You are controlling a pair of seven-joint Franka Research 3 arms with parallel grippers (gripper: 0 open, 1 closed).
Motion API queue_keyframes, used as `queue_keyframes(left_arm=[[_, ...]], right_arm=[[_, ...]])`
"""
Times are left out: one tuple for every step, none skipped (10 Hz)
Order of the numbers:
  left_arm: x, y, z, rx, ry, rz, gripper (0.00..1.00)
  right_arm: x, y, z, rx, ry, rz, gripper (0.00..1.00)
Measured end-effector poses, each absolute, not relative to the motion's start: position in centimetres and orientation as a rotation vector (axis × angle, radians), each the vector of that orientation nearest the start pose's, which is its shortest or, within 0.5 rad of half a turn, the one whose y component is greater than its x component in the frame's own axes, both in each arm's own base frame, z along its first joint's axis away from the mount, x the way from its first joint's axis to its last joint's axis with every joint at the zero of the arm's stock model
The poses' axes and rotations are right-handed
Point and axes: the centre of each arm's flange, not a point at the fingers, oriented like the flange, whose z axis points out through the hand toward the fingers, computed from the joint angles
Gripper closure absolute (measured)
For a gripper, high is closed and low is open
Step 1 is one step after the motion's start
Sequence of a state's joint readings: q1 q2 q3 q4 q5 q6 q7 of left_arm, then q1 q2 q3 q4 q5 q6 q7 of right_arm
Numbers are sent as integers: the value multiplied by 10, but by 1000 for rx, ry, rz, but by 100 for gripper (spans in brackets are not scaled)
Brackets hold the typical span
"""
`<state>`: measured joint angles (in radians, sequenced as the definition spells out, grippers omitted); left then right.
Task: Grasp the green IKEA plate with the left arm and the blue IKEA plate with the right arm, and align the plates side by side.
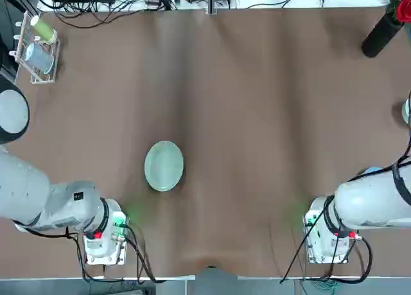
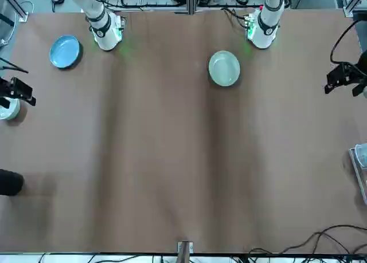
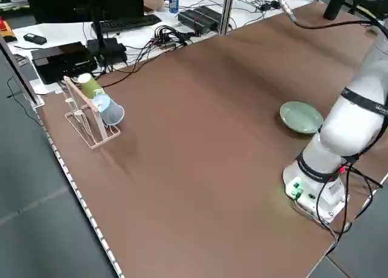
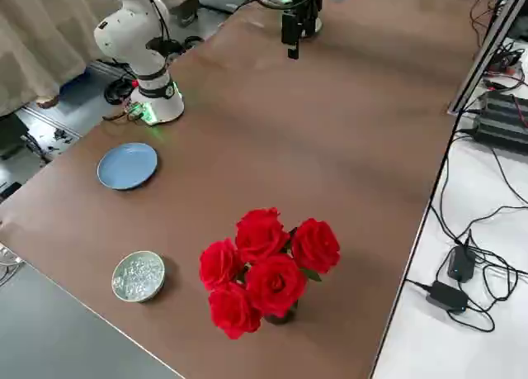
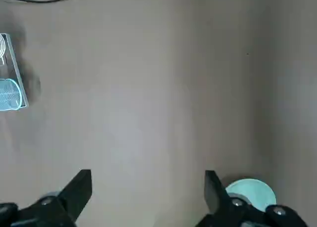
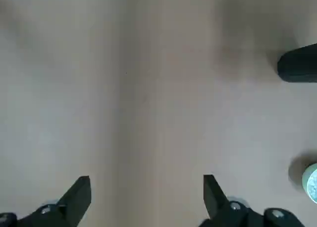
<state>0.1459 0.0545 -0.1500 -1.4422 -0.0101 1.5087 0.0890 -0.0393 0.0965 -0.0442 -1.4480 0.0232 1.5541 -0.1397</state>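
Top view: green plate [image 1: 164, 166], left of centre. Front view: blue plate [image 2: 65, 51], upper left; right gripper [image 2: 18, 93], left edge, and left gripper [image 2: 347, 77], right edge, both released.

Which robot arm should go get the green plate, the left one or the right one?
The left, I think. The green plate sits nearer the left arm's base, and the left gripper is open, holding nothing. The right arm's base is beside the blue plate.
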Motion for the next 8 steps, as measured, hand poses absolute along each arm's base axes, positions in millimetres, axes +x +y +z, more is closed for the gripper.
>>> queue_keyframes(left_arm=[[566,-1,649,-3156,148,-21,0],[566,-1,649,-3156,148,-21,0],[566,0,649,-3156,147,-21,0],[566,1,649,-3153,144,-20,0],[566,1,649,-3152,142,-20,0],[565,0,647,-3152,144,-9,0],[564,-1,639,-3152,147,18,0],[559,-4,628,-3153,153,57,0]], right_arm=[[582,-45,626,-3123,-88,-18,0],[581,-45,626,-3123,-87,-18,0],[581,-45,627,-3123,-87,-20,0],[582,-44,629,-3121,-89,-26,0],[582,-41,630,-3121,-87,-31,0],[582,-40,631,-3121,-84,-33,0],[582,-42,631,-3121,-79,-33,0],[581,-45,632,-3121,-71,-33,0]])
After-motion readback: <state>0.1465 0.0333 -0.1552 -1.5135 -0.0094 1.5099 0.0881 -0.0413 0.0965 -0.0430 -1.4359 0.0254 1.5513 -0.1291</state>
